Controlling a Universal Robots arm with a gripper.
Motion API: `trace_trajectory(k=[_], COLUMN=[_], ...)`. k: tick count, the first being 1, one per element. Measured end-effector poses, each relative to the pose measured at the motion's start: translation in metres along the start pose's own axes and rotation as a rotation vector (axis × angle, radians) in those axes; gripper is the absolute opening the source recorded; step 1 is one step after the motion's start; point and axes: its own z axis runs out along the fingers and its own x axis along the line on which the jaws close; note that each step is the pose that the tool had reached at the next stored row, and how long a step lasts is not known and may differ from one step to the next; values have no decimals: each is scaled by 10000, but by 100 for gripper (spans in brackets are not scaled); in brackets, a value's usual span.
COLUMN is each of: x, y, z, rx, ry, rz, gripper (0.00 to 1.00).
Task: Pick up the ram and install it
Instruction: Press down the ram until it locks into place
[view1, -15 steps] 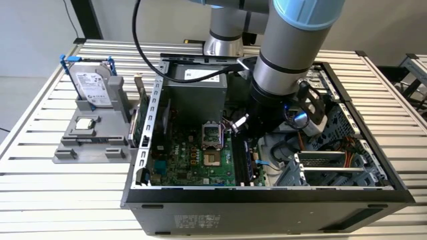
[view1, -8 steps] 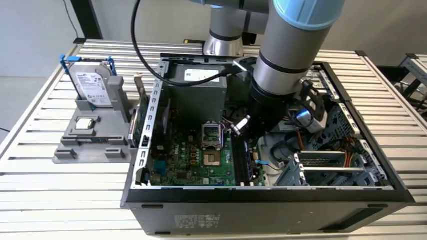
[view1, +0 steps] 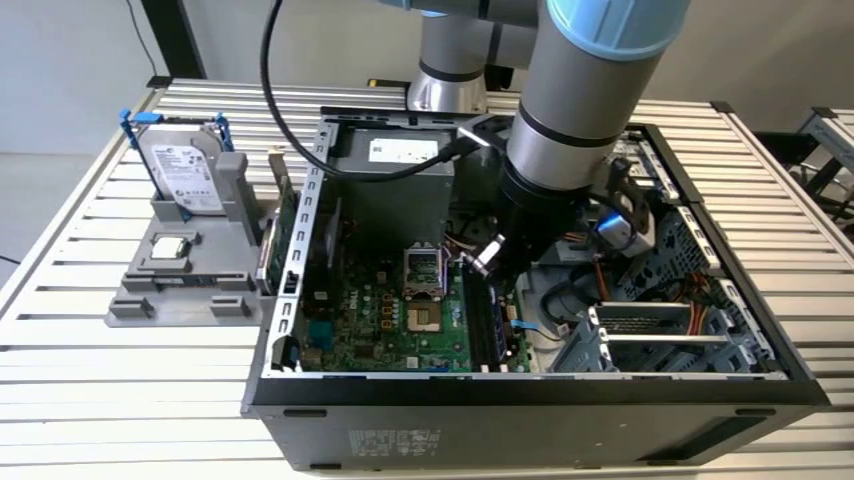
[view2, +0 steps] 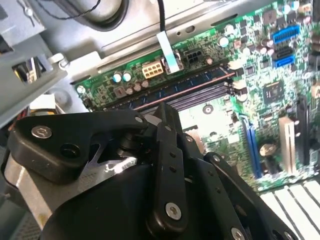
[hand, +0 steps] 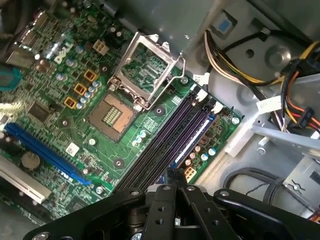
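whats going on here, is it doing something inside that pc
The robot arm is reaching down into the open computer case, with its gripper just above the black memory slots on the motherboard, beside the open processor socket. A stick with a blue edge sits in the outer slot. A hard drive stands in a grey holder outside the case.

Legible print: DELL on the motherboard; labels too small to read.

— What carries it all?
— A slatted metal table (view1: 120, 395), seen in the exterior view.
— What lies on it?
— An open computer case (view1: 534, 415) fills the middle. Just beside it, on the exterior view's left, a grey holder (view1: 180, 295) stands, with a hard drive (view1: 184, 170) upright in it.
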Motion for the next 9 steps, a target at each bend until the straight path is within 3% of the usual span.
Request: trace_trajectory(k=[9], x=[0], y=[0], z=[0], rx=[1], ry=[18], rz=[-1180], gripper=[0])
